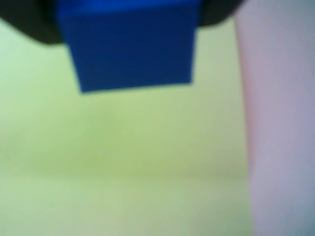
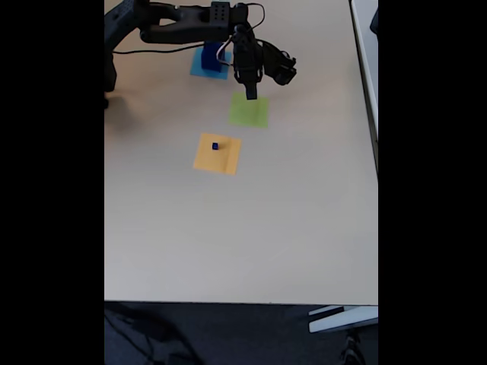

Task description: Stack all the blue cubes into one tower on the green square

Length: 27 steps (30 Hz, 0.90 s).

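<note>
My gripper (image 2: 250, 94) hangs over the top edge of the green square (image 2: 249, 112), closed on a blue cube (image 1: 132, 46). A tiny cube (image 2: 215, 146) sits on the orange square (image 2: 218, 154), and another cube (image 2: 211, 56) on the light-blue square (image 2: 208, 70).

arm (image 2: 183, 24) extended, end effector (image 2: 250, 93) pointing down
</note>
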### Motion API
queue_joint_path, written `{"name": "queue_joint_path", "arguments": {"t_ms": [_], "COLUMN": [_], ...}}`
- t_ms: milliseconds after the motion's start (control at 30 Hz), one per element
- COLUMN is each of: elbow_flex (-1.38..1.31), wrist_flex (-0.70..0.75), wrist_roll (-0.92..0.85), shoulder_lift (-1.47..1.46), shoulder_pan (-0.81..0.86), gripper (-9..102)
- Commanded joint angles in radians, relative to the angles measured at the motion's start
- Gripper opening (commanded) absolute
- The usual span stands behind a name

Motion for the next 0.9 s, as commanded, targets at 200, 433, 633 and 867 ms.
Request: {"name": "queue_joint_path", "arguments": {"t_ms": [200, 433, 633, 867], "elbow_flex": [0.034, 0.124, 0.187, 0.19], "wrist_flex": [-0.028, -0.089, -0.121, -0.13], "wrist_roll": [-0.049, -0.061, -0.052, -0.084], "shoulder_lift": [0.005, 0.035, 0.061, 0.077], "shoulder_pan": [0.025, 0.037, 0.04, 0.041], "gripper": [3, 4, 8, 16]}}
